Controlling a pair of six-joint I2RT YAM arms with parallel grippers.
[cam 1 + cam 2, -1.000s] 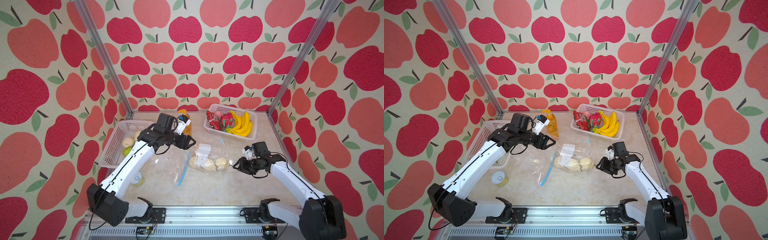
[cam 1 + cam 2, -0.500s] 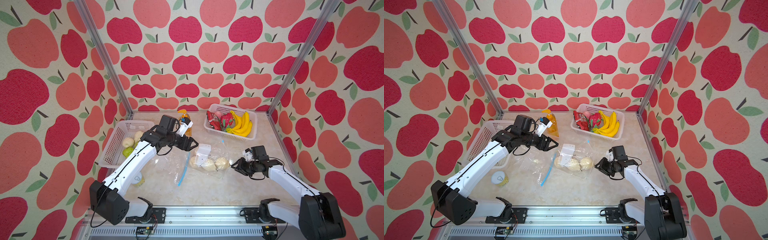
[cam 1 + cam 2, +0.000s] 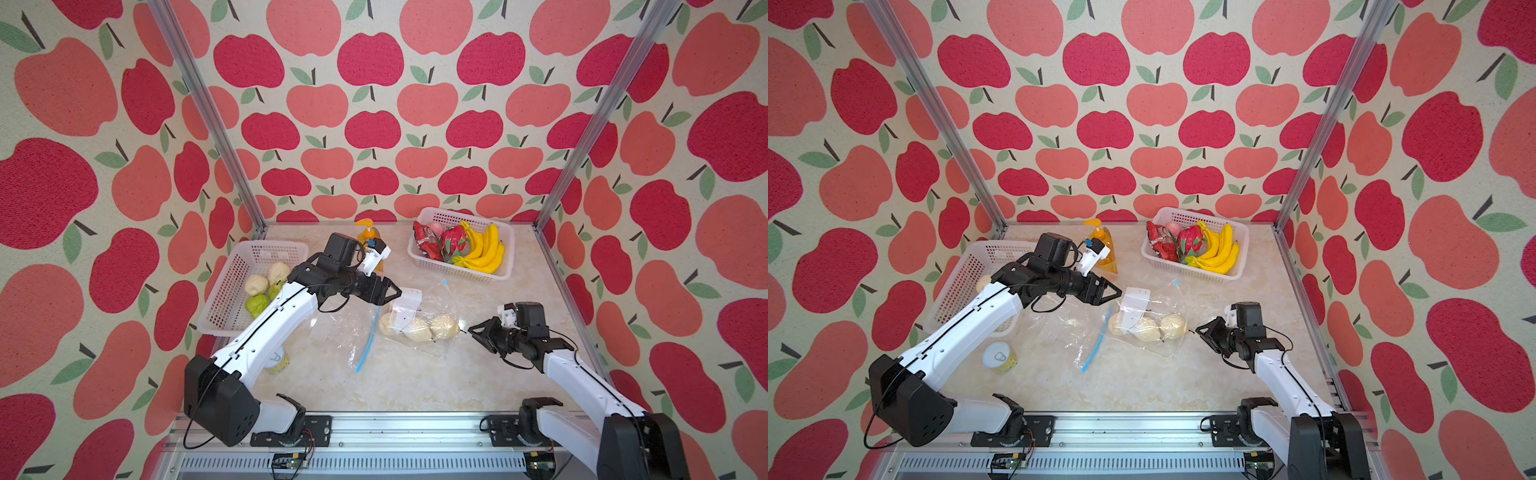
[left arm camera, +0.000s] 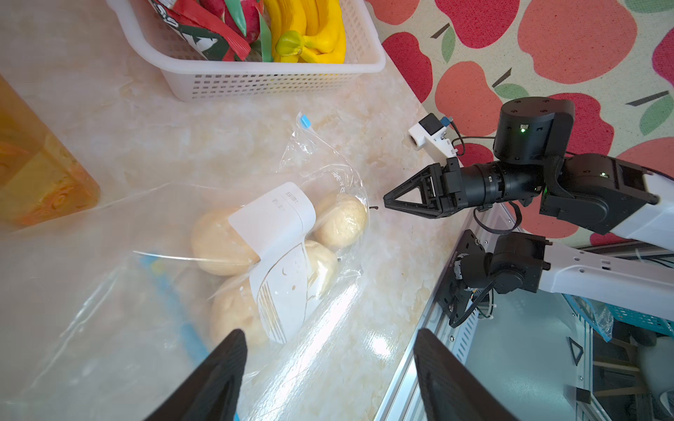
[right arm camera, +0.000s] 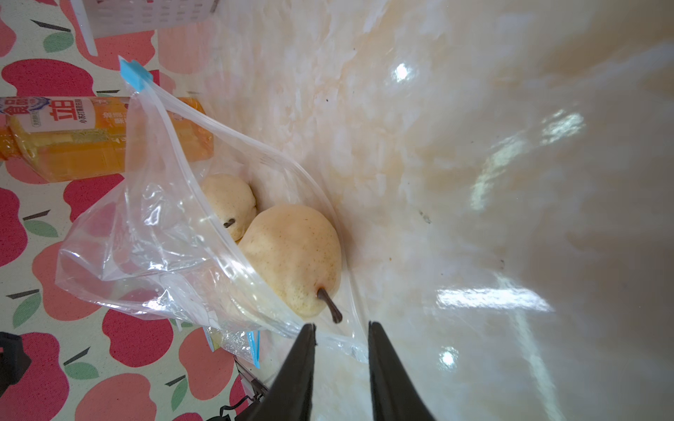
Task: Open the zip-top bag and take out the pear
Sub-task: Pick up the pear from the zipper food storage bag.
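In the middle of the table lies the zip-top bag (image 3: 419, 328), with its mouth toward the right edge. The nearest pear (image 5: 291, 255) lies on its side, its stem pointing at my right gripper (image 5: 340, 324) just beside it. That gripper's jaws are a little apart and grip nothing I can see. My left gripper (image 4: 328, 331) hangs wide open and empty. The white label (image 4: 273, 218) is too small to read. The orange bottle (image 5: 91, 135) has Chinese writing.

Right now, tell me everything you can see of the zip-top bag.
The zip-top bag is clear, crinkled plastic with a white label and a blue slider at one end of its zip. It lies on the marble tabletop, mouth gaping toward the right gripper, holding four pale pears. Whether the gripper touches it is unclear.
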